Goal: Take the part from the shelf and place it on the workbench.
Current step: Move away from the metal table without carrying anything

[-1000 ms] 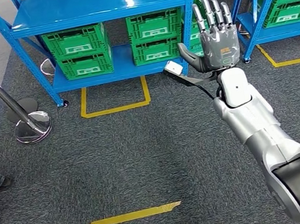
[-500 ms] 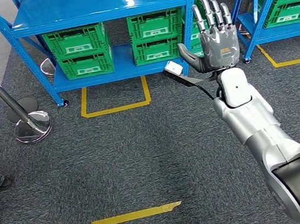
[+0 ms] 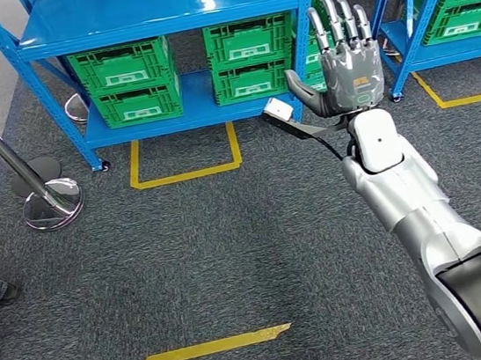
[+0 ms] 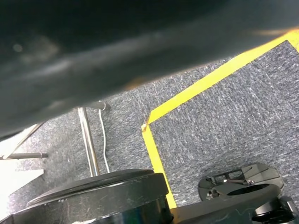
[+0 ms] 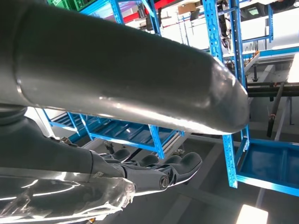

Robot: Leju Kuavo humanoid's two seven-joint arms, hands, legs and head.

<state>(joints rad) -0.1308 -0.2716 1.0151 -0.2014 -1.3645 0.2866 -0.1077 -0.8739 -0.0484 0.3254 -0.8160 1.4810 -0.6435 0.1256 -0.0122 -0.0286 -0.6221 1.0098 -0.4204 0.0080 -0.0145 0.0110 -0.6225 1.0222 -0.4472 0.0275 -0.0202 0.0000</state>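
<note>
Right robot hand [image 3: 348,59]: raised at about 1 o'clock in the head view, palm turned away from the camera, fingers [image 3: 337,18] straight and spread, thumb out toward 9 o'clock; it holds nothing.
Right robot hand, wrist view [image 5: 151,170]: dark fingers extended side by side with empty air around them.
Right arm [image 3: 423,209]: silver, reaching from 5 o'clock up to the hand.
Wrist camera [image 3: 278,109]: small white-faced unit on a dark bracket, just beside the thumb at its 9 o'clock.
Left robot hand: its state cannot be told; the left wrist view gives carpet and yellow tape [image 4: 197,88].
Shelf [image 3: 156,14]: blue steel rack at 12 o'clock, beyond the hand and apart from it.
Green crates [image 3: 127,79]: stacked in pairs on the lower shelf level, two stacks side by side.
Part: not distinguishable; the crate contents are hidden from this angle.
Second shelf [image 3: 402,8]: blue, at 2 o'clock, also carrying green crates.
Floor [image 3: 232,234]: grey carpet with yellow tape outlines at 12 and 6 o'clock.
Stanchion [image 3: 53,200]: chrome base at 9 o'clock, post leaning toward 10 o'clock.
Person's shoe [image 3: 2,293]: at the 9 o'clock edge.
</note>
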